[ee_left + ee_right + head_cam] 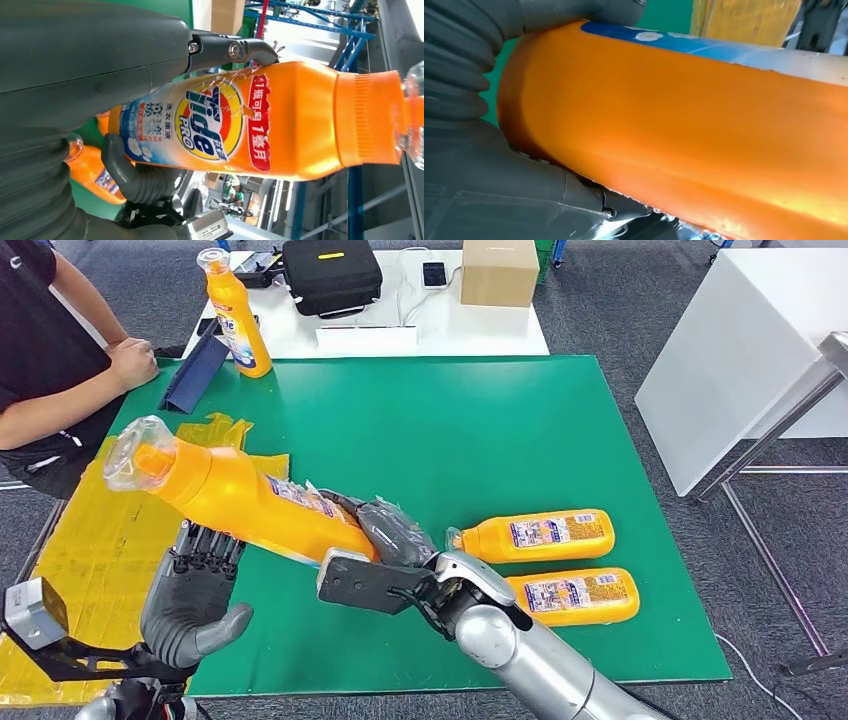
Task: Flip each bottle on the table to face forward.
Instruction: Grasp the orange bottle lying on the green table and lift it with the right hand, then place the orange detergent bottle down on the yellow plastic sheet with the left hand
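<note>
The right hand (395, 535) grips the held bottle (240, 500) by its base, cap aimed upper left, while the left hand (195, 590) spreads open beneath it.

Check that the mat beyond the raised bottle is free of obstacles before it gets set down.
Nothing visible blocks it. The right hand grips the raised bottle above open green mat. Two lying bottles sit to its right, a standing bottle at the far edge.

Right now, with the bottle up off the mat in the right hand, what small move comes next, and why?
Probably bring the raised bottle into the open left hand. The right hand grips its base end and its cap points left; the left hand sits open under its middle, its fingers spread. Two bottles lie on the green mat.
</note>
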Controlling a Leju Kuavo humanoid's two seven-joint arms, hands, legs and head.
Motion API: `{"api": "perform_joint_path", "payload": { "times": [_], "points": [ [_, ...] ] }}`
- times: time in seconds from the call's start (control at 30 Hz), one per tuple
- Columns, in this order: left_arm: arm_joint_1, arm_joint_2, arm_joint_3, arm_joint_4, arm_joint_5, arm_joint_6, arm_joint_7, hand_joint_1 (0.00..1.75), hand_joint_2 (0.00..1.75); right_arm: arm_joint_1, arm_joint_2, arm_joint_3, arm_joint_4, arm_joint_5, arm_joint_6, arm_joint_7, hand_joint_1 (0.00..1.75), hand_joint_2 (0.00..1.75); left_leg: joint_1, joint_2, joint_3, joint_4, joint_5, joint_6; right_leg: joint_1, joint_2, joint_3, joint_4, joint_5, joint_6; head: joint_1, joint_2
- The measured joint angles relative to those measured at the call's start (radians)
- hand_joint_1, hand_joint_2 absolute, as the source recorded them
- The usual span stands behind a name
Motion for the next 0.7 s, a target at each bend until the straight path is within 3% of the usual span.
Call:
{"api": "perform_joint_path", "payload": {
  "times": [0.23,0.7],
  "points": [
    [-0.005,0.013,-0.018,-0.002,-0.004,-0.012,-0.007,0.00,1.75,-0.038,-0.006,0.086,0.004,-0.052,0.048,0.001,1.75,1.75,0.000,0.000,0.000,0.000,0.000,0.000,0.000,0.000,0.000,0.000,0.000,0.000,0.000,0.000],
    [-0.005,0.026,-0.025,-0.002,-0.001,-0.009,-0.002,0.00,1.75,-0.075,-0.012,0.149,0.010,-0.068,0.060,0.000,1.75,1.75,0.000,0.000,0.000,0.000,0.000,0.000,0.000,0.000,-0.001,0.000,0.000,0.000,0.000,0.000]
  ]
}}
